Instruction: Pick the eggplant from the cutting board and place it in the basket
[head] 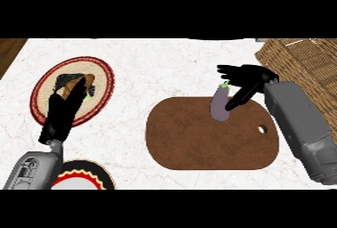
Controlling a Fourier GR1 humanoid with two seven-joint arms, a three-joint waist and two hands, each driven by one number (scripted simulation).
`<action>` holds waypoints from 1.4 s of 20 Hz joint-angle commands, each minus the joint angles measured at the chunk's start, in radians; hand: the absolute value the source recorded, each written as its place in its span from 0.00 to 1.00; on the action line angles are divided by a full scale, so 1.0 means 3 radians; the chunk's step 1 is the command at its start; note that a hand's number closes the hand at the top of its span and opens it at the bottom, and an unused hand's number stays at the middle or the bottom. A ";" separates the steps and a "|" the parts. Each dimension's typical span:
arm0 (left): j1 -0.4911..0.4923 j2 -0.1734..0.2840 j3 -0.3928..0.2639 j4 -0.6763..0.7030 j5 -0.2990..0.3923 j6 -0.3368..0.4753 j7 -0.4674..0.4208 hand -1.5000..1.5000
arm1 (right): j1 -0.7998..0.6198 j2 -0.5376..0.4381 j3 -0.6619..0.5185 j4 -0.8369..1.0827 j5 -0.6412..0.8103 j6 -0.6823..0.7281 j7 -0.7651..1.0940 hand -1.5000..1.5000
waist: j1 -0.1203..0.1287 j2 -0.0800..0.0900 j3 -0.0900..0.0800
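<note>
The wicker basket (299,62) shows nothing inside; the eggplant (219,103) stands over the cutting board's (211,138) top edge, stem up, beside the open right hand (247,80); left hand (64,111) relaxed.

The left hand (66,109) covers part of the dark food on the woven plate (100,95). The wicker basket (299,62) runs off the right edge. A red-rimmed plate (89,171) is cut off below.
</note>
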 commanded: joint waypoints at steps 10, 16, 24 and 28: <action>-0.0137 -0.0013 0.0190 0.0023 -0.0028 -0.0176 0.0159 0.50 | 0.0025 0.0274 -0.0072 -0.0001 0.0180 -0.0145 0.0032 0.00 | 0.0001 0.0001 0.0000; -0.0016 -0.0109 0.0115 -0.0170 -0.0141 -0.0115 0.0184 0.50 | 0.0286 0.0198 0.0125 -0.0238 0.0473 -0.0021 -0.0412 1.00 | -0.0006 -0.0003 0.0001; 0.0123 -0.0067 0.0226 -0.0060 -0.0123 -0.0134 -0.0059 0.50 | 0.0333 0.0016 0.0947 -0.0802 0.1533 -0.0604 -0.0794 1.00 | -0.0051 -0.0053 -0.0008; 0.0043 -0.0094 0.0210 -0.0058 -0.0096 -0.0146 0.0074 0.50 | 0.0250 -0.0164 0.1682 -0.1187 0.2409 -0.1041 -0.0803 1.00 | -0.0081 -0.0097 -0.0013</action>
